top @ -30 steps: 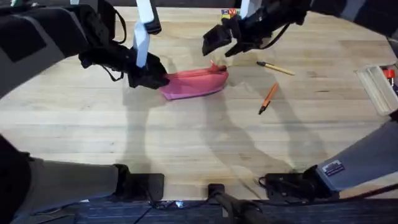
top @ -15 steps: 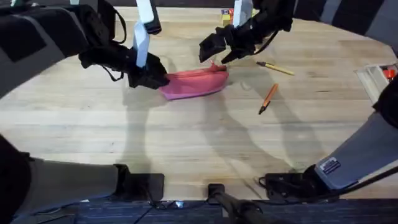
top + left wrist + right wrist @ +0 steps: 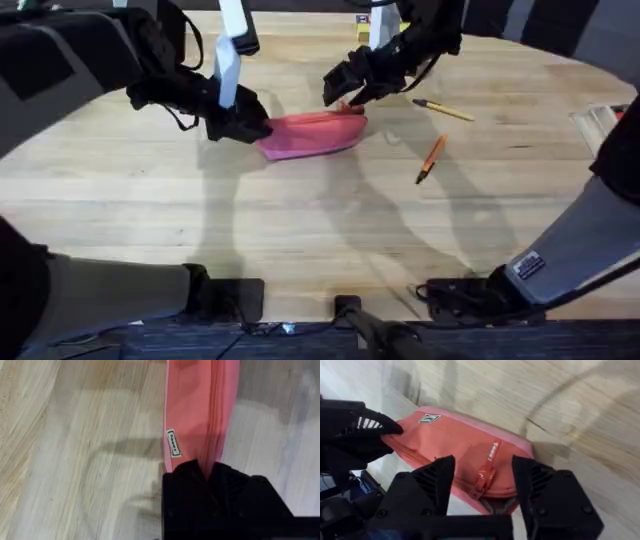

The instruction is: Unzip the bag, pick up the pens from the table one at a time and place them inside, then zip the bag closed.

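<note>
The pink bag (image 3: 312,133) lies on the table (image 3: 300,230), its zipper closed along the top. My left gripper (image 3: 247,126) is shut on the bag's left end; the left wrist view shows the black fingers (image 3: 187,477) pinching the fabric of the bag (image 3: 195,415). My right gripper (image 3: 347,93) hovers open over the bag's right end. In the right wrist view the gripper (image 3: 487,485) straddles the zipper pull (image 3: 486,469) of the bag (image 3: 450,445) without touching it. The yellow-tan pen (image 3: 444,109) and the orange pen (image 3: 432,157) lie to the right of the bag.
A clear plastic container (image 3: 603,116) sits at the table's right edge. A small yellow box (image 3: 362,27) stands at the far edge behind the right arm. Bare wood stretches in front of the bag.
My right gripper has come down and slightly nearer, closing in on the bag's right end. The left gripper, the bag and both pens have stayed put.
</note>
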Motion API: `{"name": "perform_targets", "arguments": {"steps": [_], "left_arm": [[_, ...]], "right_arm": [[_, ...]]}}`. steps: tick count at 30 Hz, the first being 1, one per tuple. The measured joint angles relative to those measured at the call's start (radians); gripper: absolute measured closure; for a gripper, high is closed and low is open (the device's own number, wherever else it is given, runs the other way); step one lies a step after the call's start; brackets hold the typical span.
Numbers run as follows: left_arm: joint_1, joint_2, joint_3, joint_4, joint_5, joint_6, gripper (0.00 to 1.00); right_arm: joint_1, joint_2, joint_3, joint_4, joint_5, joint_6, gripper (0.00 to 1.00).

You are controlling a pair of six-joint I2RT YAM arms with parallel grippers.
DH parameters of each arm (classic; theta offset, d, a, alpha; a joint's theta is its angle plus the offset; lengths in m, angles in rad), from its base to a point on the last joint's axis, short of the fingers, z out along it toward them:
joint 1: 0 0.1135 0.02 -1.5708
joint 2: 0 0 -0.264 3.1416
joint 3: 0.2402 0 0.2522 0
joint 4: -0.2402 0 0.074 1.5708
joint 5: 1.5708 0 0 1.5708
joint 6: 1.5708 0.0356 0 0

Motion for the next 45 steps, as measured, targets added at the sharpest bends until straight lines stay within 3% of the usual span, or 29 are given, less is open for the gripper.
{"name": "perform_targets", "arguments": {"steps": [6,10,13,14,33,45], "left_arm": [[0.0,0.0,0.0,0.0,0.0,0.0,0.958],[0.0,0.0,0.0,0.0,0.0,0.0,0.959],[0.0,0.0,0.0,0.0,0.0,0.0,0.959],[0.0,0.0,0.0,0.0,0.0,0.0,0.959],[0.0,0.0,0.0,0.0,0.0,0.0,0.959],[0.0,0.0,0.0,0.0,0.0,0.0,0.959]], "right_arm": [[0.0,0.0,0.0,-0.012,0.003,0.0,0.48],[0.0,0.0,0.0,-0.015,0.003,0.0,0.665],[0.001,0.0,0.0,-0.016,0.003,0.003,0.917],[0.002,0.0,0.0,-0.016,0.003,0.003,0.957],[0.002,0.0,0.026,-0.015,0.002,0.003,0.97],[0.015,-0.066,0.043,-0.034,-0.013,0.003,0.969]]}}
